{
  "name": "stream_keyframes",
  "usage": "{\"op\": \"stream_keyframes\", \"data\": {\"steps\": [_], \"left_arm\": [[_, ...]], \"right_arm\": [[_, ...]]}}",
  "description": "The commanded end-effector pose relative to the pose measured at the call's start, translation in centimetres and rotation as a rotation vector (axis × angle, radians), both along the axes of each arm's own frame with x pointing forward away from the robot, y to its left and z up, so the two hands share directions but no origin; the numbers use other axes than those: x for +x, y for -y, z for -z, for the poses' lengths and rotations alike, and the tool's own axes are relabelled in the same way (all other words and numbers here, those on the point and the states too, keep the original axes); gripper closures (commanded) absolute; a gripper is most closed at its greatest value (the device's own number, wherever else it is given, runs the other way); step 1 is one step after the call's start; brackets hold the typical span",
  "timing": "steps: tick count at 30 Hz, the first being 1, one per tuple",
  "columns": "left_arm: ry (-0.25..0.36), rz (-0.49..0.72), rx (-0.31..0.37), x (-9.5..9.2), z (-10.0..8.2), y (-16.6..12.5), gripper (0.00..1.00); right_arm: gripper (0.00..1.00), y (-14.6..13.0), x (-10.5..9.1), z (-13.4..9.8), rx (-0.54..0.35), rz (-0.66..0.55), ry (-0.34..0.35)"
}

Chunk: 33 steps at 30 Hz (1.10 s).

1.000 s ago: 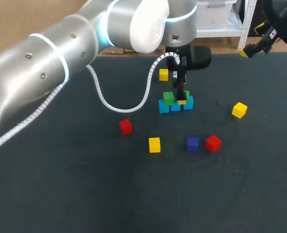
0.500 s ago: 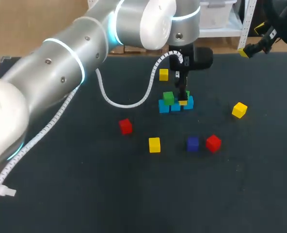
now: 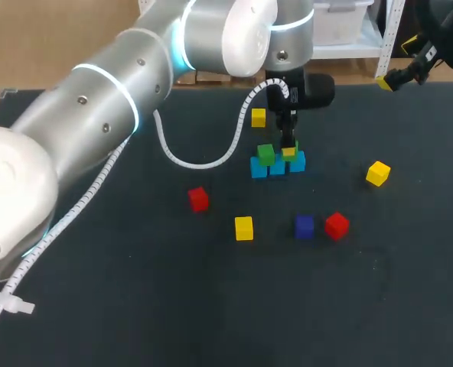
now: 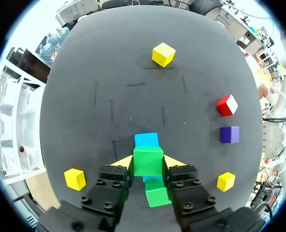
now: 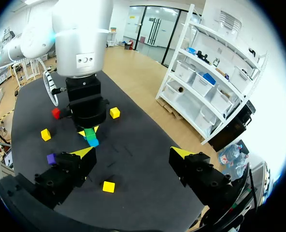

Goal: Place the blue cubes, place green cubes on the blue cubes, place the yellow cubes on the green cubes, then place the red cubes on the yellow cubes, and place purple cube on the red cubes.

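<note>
Three light-blue cubes [image 3: 277, 167] lie in a row at mid-table. One green cube [image 3: 265, 154] rests on the row's left end. A second green cube [image 4: 148, 161] is over the row's right part, with my left gripper [image 4: 149, 162] shut on it; both yellow fingertips [image 4: 125, 162] press its sides. A blue cube [image 4: 146, 139] shows just ahead of it and the other green cube [image 4: 155, 192] beneath the gripper. My right gripper [image 5: 133, 153] stands open and empty at the table's far right edge [image 3: 404, 70], well away from the stack.
Loose cubes lie around the stack: yellow cubes behind it [image 3: 258, 117], to its right [image 3: 377, 173] and in front [image 3: 244, 228]; red cubes at front left [image 3: 198, 199] and front right [image 3: 337, 225]; a purple cube [image 3: 304, 225] beside the right red one.
My left gripper's fingers have closed onto the green cube over the blue row. The left arm shifted slightly. The right arm has not moved.
</note>
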<state>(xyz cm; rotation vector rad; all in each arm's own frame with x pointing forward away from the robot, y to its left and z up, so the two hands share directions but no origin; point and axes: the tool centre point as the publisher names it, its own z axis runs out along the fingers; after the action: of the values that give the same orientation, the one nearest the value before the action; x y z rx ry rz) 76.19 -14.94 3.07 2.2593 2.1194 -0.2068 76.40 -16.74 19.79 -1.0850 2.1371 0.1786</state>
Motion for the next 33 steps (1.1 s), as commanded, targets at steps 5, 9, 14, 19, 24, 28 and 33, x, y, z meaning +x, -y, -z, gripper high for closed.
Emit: {"op": "stream_keyframes", "data": {"steps": [5, 9, 14, 19, 24, 28, 33], "left_arm": [[0.002, -0.003, -0.002, 0.19, -0.15, 0.05, 0.94], [0.004, -0.003, -0.002, 0.14, -0.29, -0.04, 0.97], [0.007, -0.008, -0.001, 0.15, -0.51, -0.19, 1.00], [0.006, -0.017, 0.002, 0.08, -0.56, -0.25, 1.00], [-0.001, -0.033, -0.002, -0.19, -0.46, -0.24, 1.00], [-0.008, -0.051, -0.002, -0.28, -0.26, -0.31, 1.00], [-0.023, -0.103, -0.011, -0.25, -0.06, -0.33, 1.00]], "right_arm": [[0.00, -0.01, 0.00, 0.00, 0.000, 0.000, 0.000], [0.00, -0.01, 0.00, 0.00, 0.000, 0.000, 0.000], [0.00, -0.01, 0.00, 0.00, 0.000, 0.000, 0.000], [0.00, -0.01, 0.00, 0.00, 0.000, 0.000, 0.000], [0.00, -0.01, 0.00, 0.00, 0.000, 0.000, 0.000], [0.00, -0.01, 0.00, 0.00, 0.000, 0.000, 0.000], [0.00, -0.01, 0.00, 0.00, 0.000, 0.000, 0.000]]}}
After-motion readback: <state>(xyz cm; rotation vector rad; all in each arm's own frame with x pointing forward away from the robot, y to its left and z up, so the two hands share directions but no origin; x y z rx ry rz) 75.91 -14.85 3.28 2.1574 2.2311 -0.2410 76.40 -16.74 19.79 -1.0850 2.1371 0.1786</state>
